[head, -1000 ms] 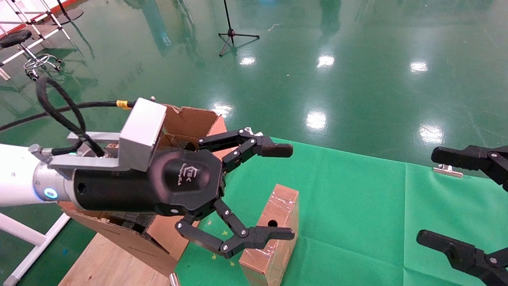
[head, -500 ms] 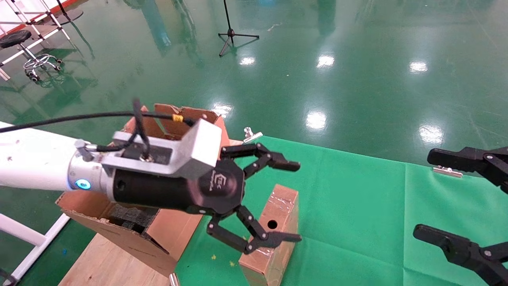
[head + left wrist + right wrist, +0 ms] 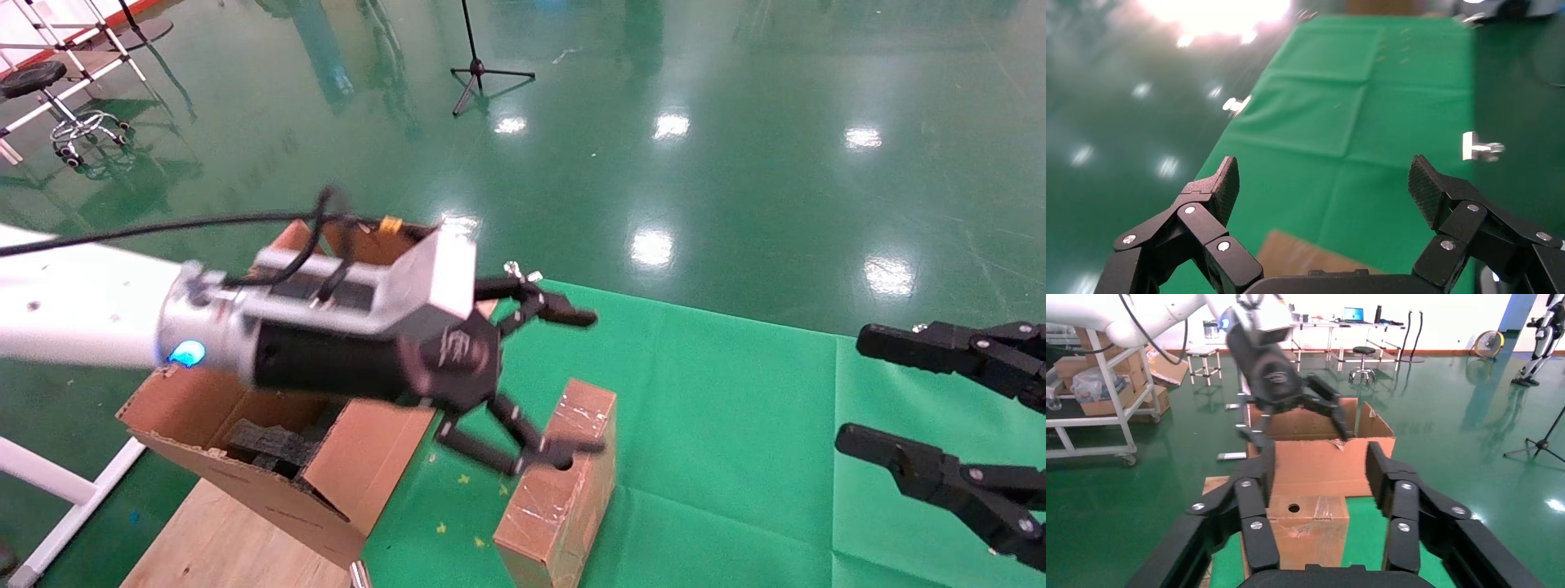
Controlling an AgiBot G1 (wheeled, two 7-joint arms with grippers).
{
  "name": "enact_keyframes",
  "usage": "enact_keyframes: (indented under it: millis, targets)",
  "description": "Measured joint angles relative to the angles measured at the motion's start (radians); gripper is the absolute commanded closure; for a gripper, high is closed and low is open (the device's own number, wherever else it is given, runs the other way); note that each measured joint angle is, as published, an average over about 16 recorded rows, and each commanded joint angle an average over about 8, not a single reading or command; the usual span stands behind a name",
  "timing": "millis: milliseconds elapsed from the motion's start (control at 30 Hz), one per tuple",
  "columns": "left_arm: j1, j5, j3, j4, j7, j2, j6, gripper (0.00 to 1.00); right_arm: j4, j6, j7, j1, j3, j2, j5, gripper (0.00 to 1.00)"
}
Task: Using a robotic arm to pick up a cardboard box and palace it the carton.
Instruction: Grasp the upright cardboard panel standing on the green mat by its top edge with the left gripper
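The small taped cardboard box point(image 3: 547, 498) stands on the green cloth, its face with the round hole up. My left gripper point(image 3: 580, 381), on the white robotic arm point(image 3: 73, 306), is open and hovers just above the box's far end; its lower finger point(image 3: 564, 447) covers the hole. In the left wrist view the gripper point(image 3: 1324, 177) is empty, with the box point(image 3: 1303, 257) below its palm. The ragged carton point(image 3: 245, 482) with black foam point(image 3: 261, 445) stands left of the box. My right gripper point(image 3: 858, 390) is open and empty at the right edge. Its wrist view point(image 3: 1319, 459) shows the box point(image 3: 1309, 527) and the carton point(image 3: 1309, 478).
The green cloth point(image 3: 735, 457) covers the table, held by metal clips point(image 3: 516, 269). The carton rests on a wooden board point(image 3: 212, 539). A tripod stand point(image 3: 482, 69) and a stool point(image 3: 49, 90) are on the shiny green floor beyond.
My left gripper has moved forward and lower over the cardboard box and its wrist has turned. My right gripper has drifted slightly left. The box and carton have not moved.
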Motion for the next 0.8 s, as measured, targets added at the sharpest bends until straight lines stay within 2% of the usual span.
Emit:
enact_keyframes:
  millis: [200,467,667,800]
  targets:
    - [-0.143,0.185,0.093,-0.007,-0.222,0.077,-0.002,0.00,0.000,0.000,0.000,0.000,0.000,0.000,0.000,1.00]
    - [-0.327,0.405,0.251,-0.005,-0.591,0.193,0.086,0.00,0.000,0.000,0.000,0.000,0.000,0.000,0.000,1.00]
    - [-0.431,0.488,0.382,-0.006,-0.849,0.248,0.147,0.00,0.000,0.000,0.000,0.000,0.000,0.000,0.000,1.00]
    - [-0.488,0.496,0.473,-0.008,-0.974,0.269,0.164,0.00,0.000,0.000,0.000,0.000,0.000,0.000,0.000,1.00]
